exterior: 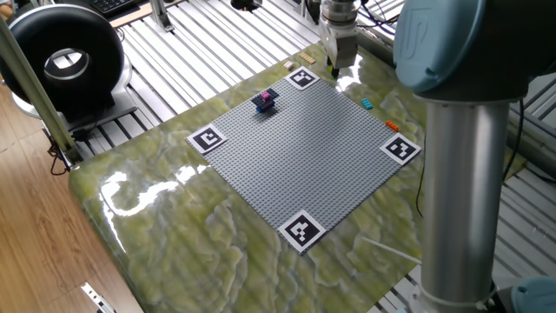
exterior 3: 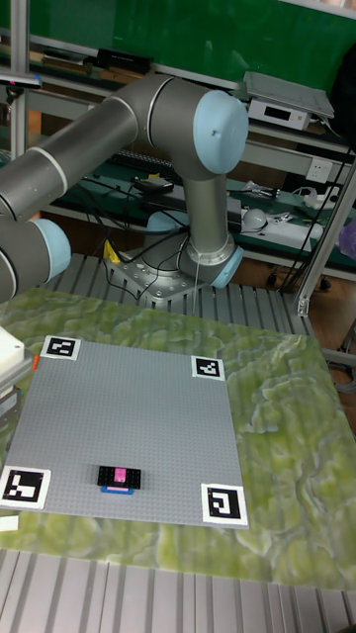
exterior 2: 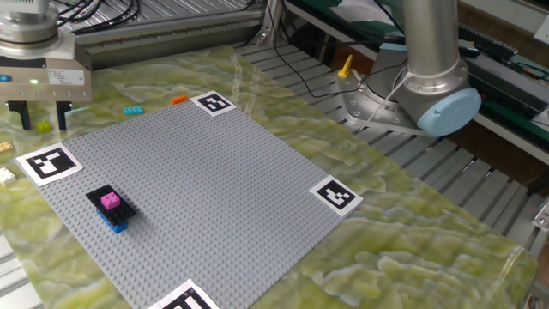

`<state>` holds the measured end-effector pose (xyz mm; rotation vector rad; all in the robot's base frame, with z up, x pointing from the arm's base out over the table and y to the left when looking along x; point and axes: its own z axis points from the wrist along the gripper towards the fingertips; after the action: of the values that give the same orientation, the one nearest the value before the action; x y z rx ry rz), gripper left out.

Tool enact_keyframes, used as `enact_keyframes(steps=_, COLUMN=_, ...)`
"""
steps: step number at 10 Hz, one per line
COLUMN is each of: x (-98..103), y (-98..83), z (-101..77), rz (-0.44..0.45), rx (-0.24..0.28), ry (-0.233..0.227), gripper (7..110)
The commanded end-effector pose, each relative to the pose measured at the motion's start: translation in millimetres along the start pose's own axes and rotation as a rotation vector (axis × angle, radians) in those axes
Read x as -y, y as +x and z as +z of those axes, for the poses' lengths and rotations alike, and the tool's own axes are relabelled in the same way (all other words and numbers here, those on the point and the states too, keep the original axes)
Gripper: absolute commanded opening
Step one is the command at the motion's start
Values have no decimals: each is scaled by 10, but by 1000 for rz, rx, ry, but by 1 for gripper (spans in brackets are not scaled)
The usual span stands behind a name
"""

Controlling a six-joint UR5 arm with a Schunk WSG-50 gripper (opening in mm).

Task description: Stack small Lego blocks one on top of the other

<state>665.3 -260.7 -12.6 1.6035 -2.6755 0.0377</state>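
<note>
Hovering with fingers parted, the gripper straddles the yellow-green brick off the baseplate's corner.

Green marbled table on metal slats, wood floor, green wall w/ shelving.

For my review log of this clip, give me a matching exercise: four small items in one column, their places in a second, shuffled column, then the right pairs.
Items
1. small magenta Lego block
2. small cyan Lego block
3. small orange Lego block
4. small yellow-green Lego block

Places
A. between the fingers of the open tool
B. on the marbled tabletop beside the cyan block
C. on top of the dark stack on the large grey studded baseplate
D. on the tabletop, between the tool and the orange block

Pairs: 1-C, 2-D, 3-B, 4-A
</note>
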Motion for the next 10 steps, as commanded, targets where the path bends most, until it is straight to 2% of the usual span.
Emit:
enact_keyframes(steps=1, x=-5, y=0, z=-36, rz=4, rx=8, ry=7, gripper=44)
enact_keyframes(steps=2, x=19, y=-1, z=-41, rz=-10, rx=9, ry=13, gripper=22)
enact_keyframes(steps=5, x=136, y=-45, z=-58, rz=-79, rx=25, ry=49, gripper=22)
enact_keyframes(steps=10, x=155, y=-91, z=-62, rz=-90, rx=39, ry=58, gripper=22)
